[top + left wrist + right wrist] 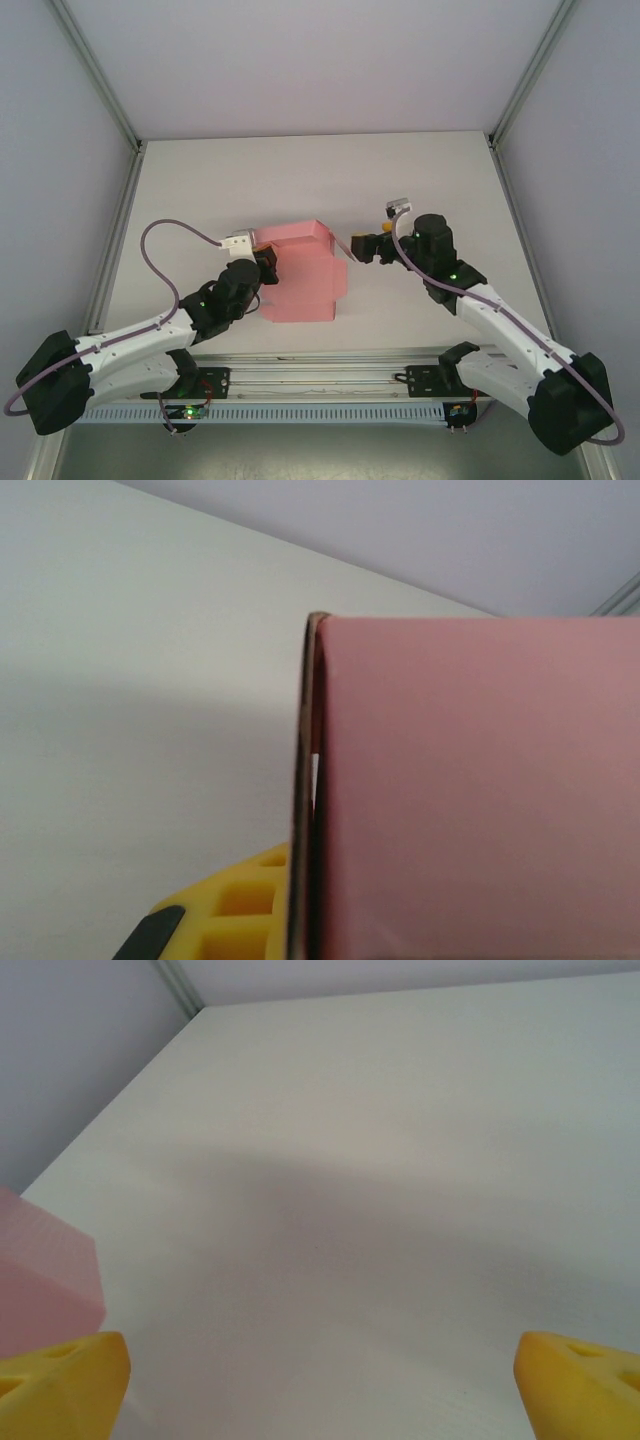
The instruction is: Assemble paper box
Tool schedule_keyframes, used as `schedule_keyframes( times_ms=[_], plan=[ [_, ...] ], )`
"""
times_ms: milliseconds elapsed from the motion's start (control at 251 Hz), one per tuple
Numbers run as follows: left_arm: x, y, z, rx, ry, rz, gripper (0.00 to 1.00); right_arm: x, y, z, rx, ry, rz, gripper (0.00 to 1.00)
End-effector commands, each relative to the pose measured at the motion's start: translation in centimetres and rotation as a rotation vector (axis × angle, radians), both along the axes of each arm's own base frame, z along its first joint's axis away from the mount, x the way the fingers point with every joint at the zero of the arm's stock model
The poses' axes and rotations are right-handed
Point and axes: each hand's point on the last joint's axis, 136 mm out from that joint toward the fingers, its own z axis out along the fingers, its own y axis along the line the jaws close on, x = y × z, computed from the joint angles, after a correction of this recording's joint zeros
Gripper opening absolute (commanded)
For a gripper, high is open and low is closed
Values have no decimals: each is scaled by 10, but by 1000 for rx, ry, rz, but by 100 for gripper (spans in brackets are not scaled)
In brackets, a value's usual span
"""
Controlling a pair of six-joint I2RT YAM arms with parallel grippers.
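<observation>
Paper box (300,288) part-folded from above; left wrist reveals doubled edge

- White bench (300,170), matte and evenly lit (soft shadows only).
- Pale grey walls (300,60) on three sides.
- Aluminium posts (97,75) at the back corners.

Your paper box (300,280) is held above the table (300,170), a little left of centre. Its raised part is at 12 o'clock and its flat flaps spread toward 6. The left gripper (265,262) is at the box's 9 o'clock edge, touching. The right gripper (358,248) is just beside the box's 2 o'clock corner, apart from it.
</observation>
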Motion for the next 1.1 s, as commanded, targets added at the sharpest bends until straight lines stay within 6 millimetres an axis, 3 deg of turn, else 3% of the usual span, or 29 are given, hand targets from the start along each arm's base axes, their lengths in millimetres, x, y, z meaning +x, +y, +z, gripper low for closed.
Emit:
schedule_keyframes(
  times_ms=[0,251,387,535,762,1097],
  plan=[
    [3,-1,3,6,-26,-10,0,3,16,31,41,-96,93,98],
    [4,2,1,9,-19,14,0,-27,38,33,87,-88,269,98],
    [3,2,3,-2,-24,7,0,-30,40,31,75,-92,290,98],
    [3,0,4,0,-24,0,0,-38,54,29,67,-77,375,91],
    [4,-6,4,1,-13,-22,0,-37,65,24,-17,-104,388,87],
    [7,-5,1,21,12,-6,0,-31,65,20,-146,-162,314,82]
  ],
)
